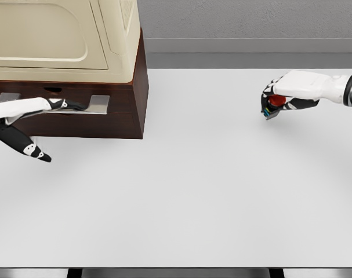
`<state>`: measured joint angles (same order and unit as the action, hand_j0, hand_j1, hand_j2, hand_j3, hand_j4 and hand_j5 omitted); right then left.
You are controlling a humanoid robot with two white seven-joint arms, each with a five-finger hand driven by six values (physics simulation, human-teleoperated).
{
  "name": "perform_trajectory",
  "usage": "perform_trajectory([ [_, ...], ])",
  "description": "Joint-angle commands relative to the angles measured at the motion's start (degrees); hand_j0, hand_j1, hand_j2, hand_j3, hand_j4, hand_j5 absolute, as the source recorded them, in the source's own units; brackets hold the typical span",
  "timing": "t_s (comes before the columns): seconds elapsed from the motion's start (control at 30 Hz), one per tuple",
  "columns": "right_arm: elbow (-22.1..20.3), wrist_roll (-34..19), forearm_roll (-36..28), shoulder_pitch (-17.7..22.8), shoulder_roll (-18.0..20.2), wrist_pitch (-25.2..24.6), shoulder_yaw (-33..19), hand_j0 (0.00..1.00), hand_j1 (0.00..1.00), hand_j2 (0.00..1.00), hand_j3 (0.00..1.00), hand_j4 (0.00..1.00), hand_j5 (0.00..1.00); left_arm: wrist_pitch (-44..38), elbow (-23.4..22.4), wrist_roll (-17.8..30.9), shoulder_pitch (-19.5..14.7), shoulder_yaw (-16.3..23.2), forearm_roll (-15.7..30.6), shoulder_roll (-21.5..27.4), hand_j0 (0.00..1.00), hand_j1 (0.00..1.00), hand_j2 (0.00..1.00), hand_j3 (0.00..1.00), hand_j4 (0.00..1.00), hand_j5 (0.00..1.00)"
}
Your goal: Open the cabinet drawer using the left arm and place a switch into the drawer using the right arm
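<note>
Left hand at the drawer, right hand gripping the switch

At ten o'clock the left hand (25, 119) hooks its fingers on the metal handle (83, 104) of the dark cabinet drawer (106, 119). At two o'clock the right hand (291, 92) curls around the red switch (274, 103) above the white table (187, 191). No writing is legible.

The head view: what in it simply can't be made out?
- Switch: mostly covered by the right hand; only a red part and a small dark edge show.
- Cabinet: cut off by the top and left edges.
- Drawer handle: the left hand reaches it, but whether its fingers grip is unclear.
</note>
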<state>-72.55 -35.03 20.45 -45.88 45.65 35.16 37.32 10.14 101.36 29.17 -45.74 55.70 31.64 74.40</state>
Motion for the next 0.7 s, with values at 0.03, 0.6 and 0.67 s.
perform_trajectory([
  [0.03, -1.9, 0.0, -0.5, 0.0, 0.4, -0.2, -0.1, 0.48, 0.48, 0.48, 0.48, 0.48, 0.48, 0.0, -0.4, 0.0, -0.1, -4.4, -2.8, 0.4, 1.0, 1.0, 1.0, 1.0, 1.0, 1.0],
  [0.6, -9.3, 0.0, -4.3, -0.4, 1.0, -0.2, -0.1, 0.48, 0.48, 0.48, 0.48, 0.48, 0.48, -1.6, -0.3, 0.1, 0.5, -4.4, -3.0, -0.4, 1.0, 1.0, 1.0, 1.0, 1.0, 1.0],
  [0.67, -9.4, 0.0, -4.4, -0.6, 0.9, -0.2, 0.0, 0.48, 0.48, 0.48, 0.48, 0.48, 0.48, -1.6, -0.4, 0.1, 0.6, -4.4, -3.1, -0.4, 1.0, 1.0, 1.0, 1.0, 1.0, 1.0],
])
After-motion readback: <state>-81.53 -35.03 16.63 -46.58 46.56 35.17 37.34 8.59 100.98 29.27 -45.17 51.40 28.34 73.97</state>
